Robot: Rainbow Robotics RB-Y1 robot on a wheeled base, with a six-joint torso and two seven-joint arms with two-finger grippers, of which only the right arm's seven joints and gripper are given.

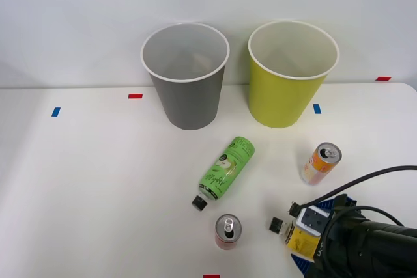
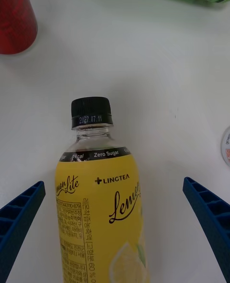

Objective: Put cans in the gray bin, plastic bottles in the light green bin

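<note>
Nearest us, our right claw stands open, its blue ribbed fingers either side of the yellow-labelled, black-capped plastic bottle lying on the white counter. Beyond stand the red can and orange-and-white can, with the green-labelled bottle lying between. Farthest stand the gray bin and lime bin.

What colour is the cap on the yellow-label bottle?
Black, with a printed date around its side; the yellow-label bottle shows best in the right wrist view.
</note>
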